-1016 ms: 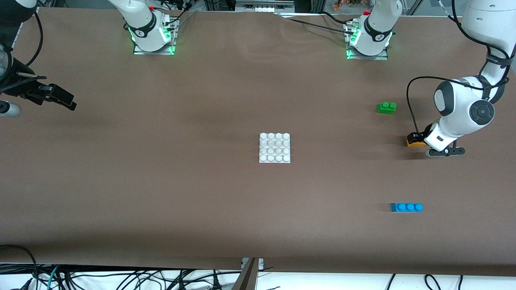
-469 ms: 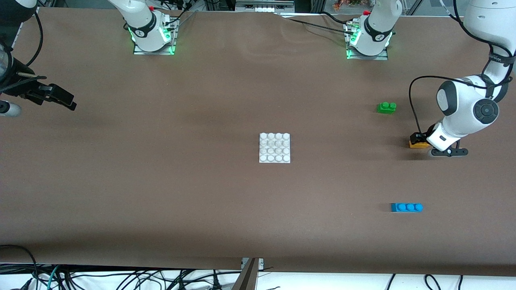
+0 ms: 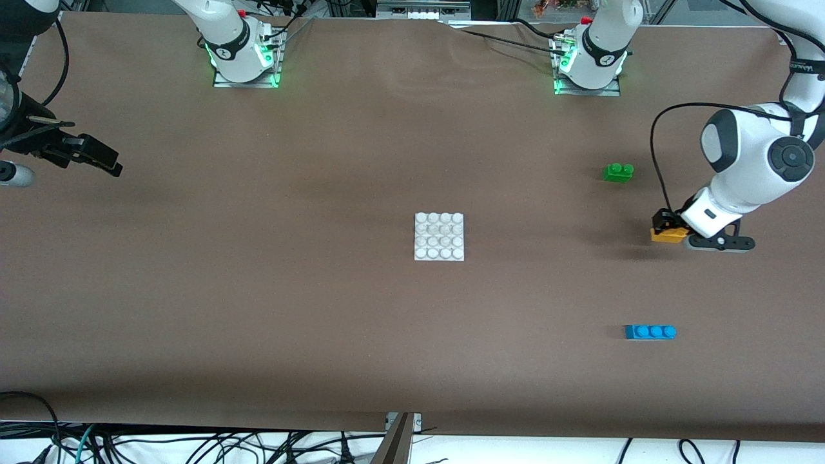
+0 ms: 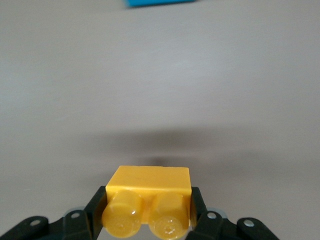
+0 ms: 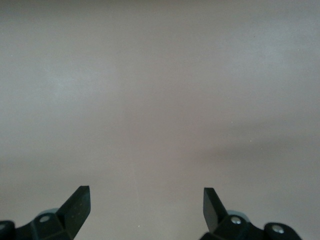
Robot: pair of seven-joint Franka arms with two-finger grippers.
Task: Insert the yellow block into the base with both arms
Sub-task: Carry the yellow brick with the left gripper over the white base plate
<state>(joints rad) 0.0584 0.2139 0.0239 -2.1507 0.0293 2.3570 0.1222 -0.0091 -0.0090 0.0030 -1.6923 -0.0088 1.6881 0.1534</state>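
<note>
My left gripper [image 4: 145, 216] is clamped on the yellow block [image 4: 148, 201], one finger [image 4: 95, 212] against each short end, studs facing my wrist camera. The block is lifted well above the table [image 3: 322, 309], toward the left arm's end. My right gripper [image 5: 146, 206] waits with its fingers wide apart. The base [image 3: 439, 236] lies mid-table, well apart from the block.

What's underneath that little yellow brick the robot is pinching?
The left gripper is shut on the yellow block. In the left wrist view, only the brown table cover and a shadow show below it. The block's own underside is hidden.
</note>
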